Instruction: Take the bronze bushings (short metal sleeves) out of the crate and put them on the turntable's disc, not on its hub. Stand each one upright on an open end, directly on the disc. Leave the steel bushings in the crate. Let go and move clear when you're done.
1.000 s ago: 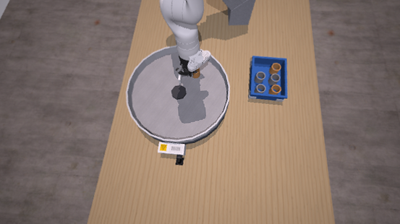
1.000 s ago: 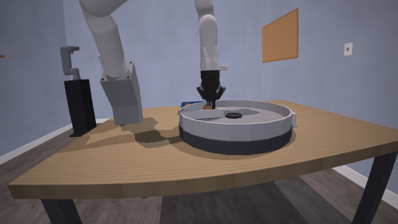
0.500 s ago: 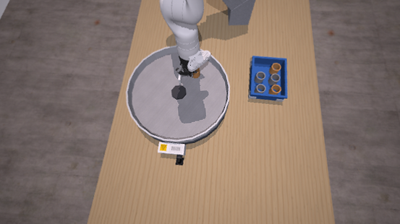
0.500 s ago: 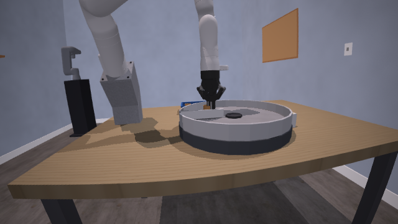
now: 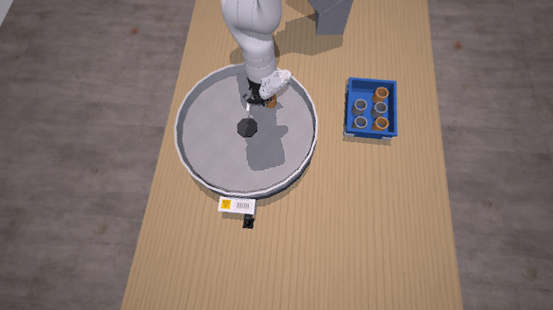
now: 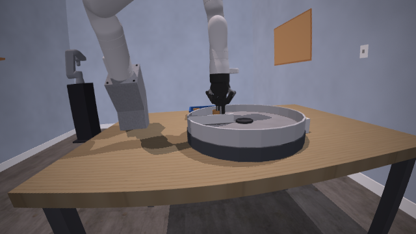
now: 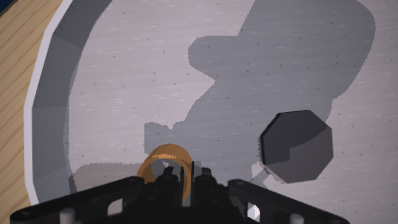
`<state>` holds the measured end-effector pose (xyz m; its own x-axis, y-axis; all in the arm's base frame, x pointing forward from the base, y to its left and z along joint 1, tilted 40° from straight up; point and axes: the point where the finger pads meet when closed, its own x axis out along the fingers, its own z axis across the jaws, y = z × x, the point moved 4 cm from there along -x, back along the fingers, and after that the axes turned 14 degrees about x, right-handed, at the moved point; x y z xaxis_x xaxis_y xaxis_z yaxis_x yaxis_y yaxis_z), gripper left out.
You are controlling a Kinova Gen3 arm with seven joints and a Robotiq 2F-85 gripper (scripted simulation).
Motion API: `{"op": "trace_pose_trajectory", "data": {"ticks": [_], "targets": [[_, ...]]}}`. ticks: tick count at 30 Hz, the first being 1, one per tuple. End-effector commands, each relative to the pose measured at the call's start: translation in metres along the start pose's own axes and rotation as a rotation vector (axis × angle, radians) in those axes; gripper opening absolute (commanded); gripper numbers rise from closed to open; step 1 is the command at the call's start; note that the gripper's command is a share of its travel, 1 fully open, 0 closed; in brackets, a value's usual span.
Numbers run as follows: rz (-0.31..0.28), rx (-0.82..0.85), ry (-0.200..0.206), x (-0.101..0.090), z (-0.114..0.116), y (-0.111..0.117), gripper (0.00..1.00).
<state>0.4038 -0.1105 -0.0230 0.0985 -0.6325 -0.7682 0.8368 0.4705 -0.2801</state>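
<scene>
1. Gripper (image 7: 186,180) fingers pinch one wall of a bronze bushing (image 7: 165,162), one finger inside the ring and one outside, the jaws nearly together on the thin wall.
2. Bushing's open end faces up in the wrist view; whether its lower end touches the disc cannot be told.
3. Seen from above, the held bushing (image 5: 271,101) sits over the disc (image 5: 215,145) at about one o'clock from the dark hub (image 5: 247,127), near the hub yet apart from it, and inside the raised rim.
4. Arm's forearm (image 6: 218,49) drops almost straight down onto the turntable (image 6: 247,136), its shadow spreading across the disc past the hub.
5. Blue crate (image 5: 351,118) stands on the wooden table (image 5: 365,243) at three o'clock from the turntable, well apart from it.
6. Inside the crate, two bronze bushings (image 5: 380,95) (image 5: 380,124) stand along its far side, with three steel bushings (image 5: 360,107) beside them, all open end up.
7. A labelled tag (image 5: 237,205) lies at six o'clock just outside the turntable's rim.
</scene>
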Motion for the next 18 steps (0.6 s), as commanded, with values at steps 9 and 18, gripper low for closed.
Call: {"op": "trace_pose_trajectory", "data": {"ticks": [9, 18], "targets": [[0.001, 0.000, 0.000, -0.0005, 0.0000, 0.0005, 0.14], [0.001, 0.000, 0.000, -0.0005, 0.0000, 0.0005, 0.14]]}}
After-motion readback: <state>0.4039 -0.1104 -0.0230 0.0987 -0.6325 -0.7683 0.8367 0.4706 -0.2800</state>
